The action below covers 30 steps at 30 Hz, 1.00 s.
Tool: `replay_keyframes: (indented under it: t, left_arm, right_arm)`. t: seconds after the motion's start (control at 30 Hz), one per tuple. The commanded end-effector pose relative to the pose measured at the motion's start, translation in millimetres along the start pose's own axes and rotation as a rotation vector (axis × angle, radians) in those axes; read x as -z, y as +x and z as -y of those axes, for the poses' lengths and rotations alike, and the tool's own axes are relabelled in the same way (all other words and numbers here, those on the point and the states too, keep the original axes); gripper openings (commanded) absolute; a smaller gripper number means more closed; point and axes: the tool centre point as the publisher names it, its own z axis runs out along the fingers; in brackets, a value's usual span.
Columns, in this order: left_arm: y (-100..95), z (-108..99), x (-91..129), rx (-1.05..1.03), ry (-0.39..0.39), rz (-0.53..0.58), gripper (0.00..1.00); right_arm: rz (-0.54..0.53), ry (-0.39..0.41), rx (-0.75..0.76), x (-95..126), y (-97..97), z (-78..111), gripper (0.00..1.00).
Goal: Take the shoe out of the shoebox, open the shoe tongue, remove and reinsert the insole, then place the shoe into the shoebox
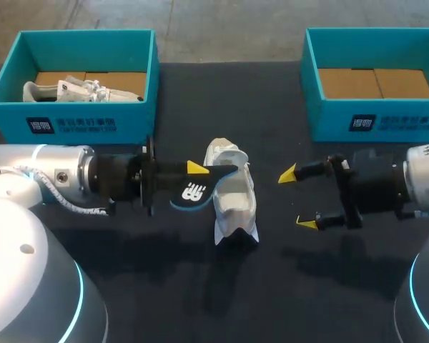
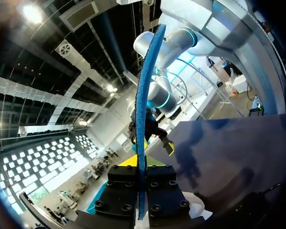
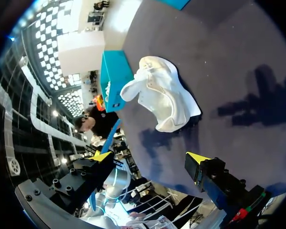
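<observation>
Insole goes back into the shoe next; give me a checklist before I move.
1. Dark, blue-edged foam insole clamped in left hand: ok.
2. Insole tip over the white fabric shoe: ok.
3. Shoe's tongue pulled open: cannot tell.
4. Right hand steadying the shoe: not ok; it is open and apart from it.
5. Right teal cardboard shoebox open-topped: ok.

Left gripper (image 1: 199,174) clamps insole (image 1: 194,191) at white shoe's (image 1: 237,204) left side, mid-table; right gripper (image 1: 297,199), fingers apart, right of shoe.
</observation>
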Motion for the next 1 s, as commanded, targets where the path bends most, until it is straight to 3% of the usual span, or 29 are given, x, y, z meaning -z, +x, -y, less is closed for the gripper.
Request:
replay_keyframes:
  t: [0.03, 0.33, 0.77, 1.0]
  left_arm:
    - [7.7, -16.9, -5.0, 0.011, 0.012, 0.008, 0.0]
    - [20.6, -32.4, -8.6, 0.066, 0.039, 0.02, 0.0]
    - [28.8, -63.7, -11.4, 0.093, 0.043, 0.036, 0.0]
    - [30.1, -69.8, -7.6, 0.094, 0.022, 0.019, 0.0]
  right_arm:
    - [0.02, -0.037, 0.005, -11.9, 3.4, -1.9, 1.0]
    - [0.031, -0.124, 0.073, -28.8, -14.3, -25.6, 1.0]
    - [0.065, -0.112, 0.109, -63.9, -25.1, -43.9, 1.0]
    - [0.073, -0.125, 0.103, -63.5, -23.6, -48.2, 1.0]
